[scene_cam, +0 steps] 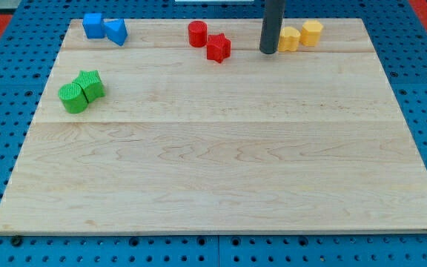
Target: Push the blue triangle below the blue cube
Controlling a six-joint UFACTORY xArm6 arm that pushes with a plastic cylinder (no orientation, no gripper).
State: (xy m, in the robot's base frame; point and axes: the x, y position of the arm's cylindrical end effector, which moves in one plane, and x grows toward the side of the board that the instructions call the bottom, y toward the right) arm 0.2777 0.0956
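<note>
The blue cube (pixel 93 24) sits at the board's top left corner. The blue triangle (pixel 116 31) lies right beside it on its right, touching or nearly touching. My tip (pixel 268 52) is at the view's top, right of centre, far to the right of both blue blocks. It stands just left of a yellow block (pixel 289 38) and right of the red star (pixel 218 47).
A red cylinder (pixel 197 34) touches the red star's upper left. A second yellow block (pixel 312 32) sits right of the first. Two green blocks (pixel 73 98) (pixel 91 84) lie together at the left. The wooden board (pixel 221 163) rests on a blue pegboard.
</note>
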